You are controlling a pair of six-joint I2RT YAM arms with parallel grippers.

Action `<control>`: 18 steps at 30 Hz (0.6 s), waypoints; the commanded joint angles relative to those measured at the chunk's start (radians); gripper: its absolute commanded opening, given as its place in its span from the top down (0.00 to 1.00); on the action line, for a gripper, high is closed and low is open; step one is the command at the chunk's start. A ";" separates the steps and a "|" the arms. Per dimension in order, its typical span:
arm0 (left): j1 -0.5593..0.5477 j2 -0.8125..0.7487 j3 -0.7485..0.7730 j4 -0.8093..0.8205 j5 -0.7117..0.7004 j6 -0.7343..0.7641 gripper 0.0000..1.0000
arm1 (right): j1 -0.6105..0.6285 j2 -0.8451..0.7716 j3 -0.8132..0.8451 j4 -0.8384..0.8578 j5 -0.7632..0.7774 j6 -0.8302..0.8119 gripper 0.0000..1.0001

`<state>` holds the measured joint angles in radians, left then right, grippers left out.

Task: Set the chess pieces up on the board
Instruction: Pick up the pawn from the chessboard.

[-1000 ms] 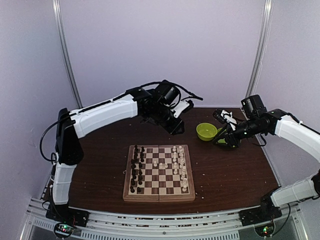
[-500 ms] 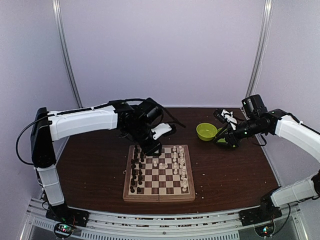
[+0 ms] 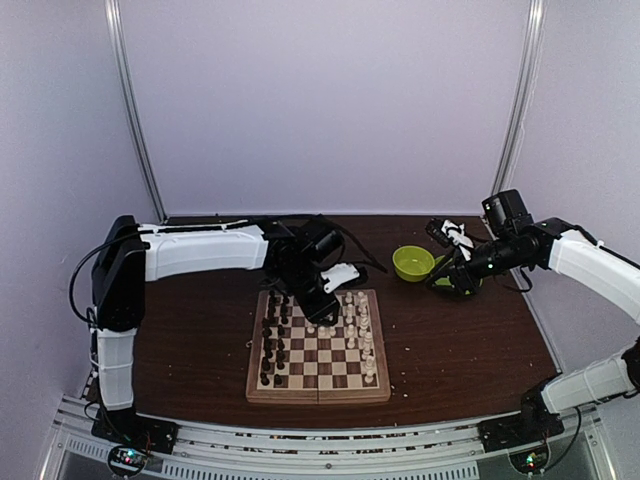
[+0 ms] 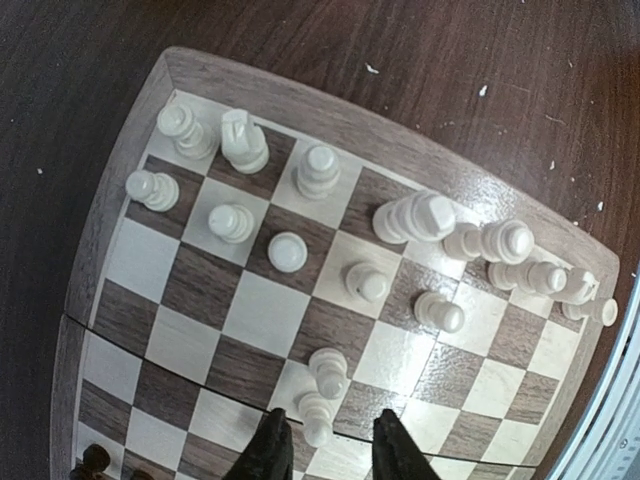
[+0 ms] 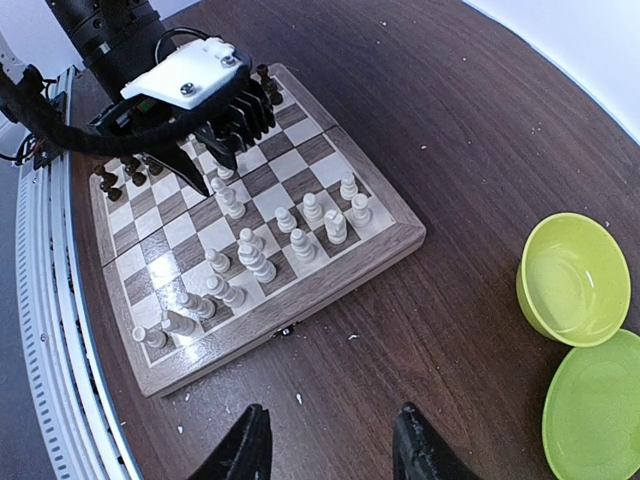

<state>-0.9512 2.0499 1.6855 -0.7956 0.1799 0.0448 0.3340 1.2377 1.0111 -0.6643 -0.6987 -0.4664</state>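
Observation:
The board point(image 3: 318, 392) lies at the table's middle, with dark chess pieces point(image 3: 273, 340) along its left side and white chess pieces point(image 3: 358, 335) along its right. Three white pieces point(image 4: 330, 372) stand apart near the centre seam. My left gripper point(image 4: 330, 413) hangs low over the board point(image 4: 190, 285), open, its fingers point(image 4: 272, 450) either side of the nearest white pawn point(image 4: 318, 425) without touching it. In the top view that left gripper point(image 3: 318, 308) is over the far middle squares. My right gripper point(image 5: 330, 408) is open over bare table beside the board point(image 5: 330, 265), holding nothing.
A green bowl point(image 5: 573, 278) and a green plate point(image 5: 600, 415) sit right of the board, near my right gripper point(image 3: 447, 281). The bowl point(image 3: 413, 263) is at the back right. White crumbs dot the table. The left arm point(image 3: 205, 250) reaches across the back left.
My left arm has swung from the back of the table near the bowl down over the board's far middle. The right arm has not moved.

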 commanded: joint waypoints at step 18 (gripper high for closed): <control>-0.004 0.097 0.068 0.019 0.049 0.012 0.78 | -0.006 0.011 0.024 -0.004 0.006 -0.009 0.58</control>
<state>-0.9512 2.1284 1.7245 -0.7830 0.2073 0.0483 0.3340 1.2430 1.0111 -0.6647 -0.6987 -0.4683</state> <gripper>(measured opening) 0.223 0.417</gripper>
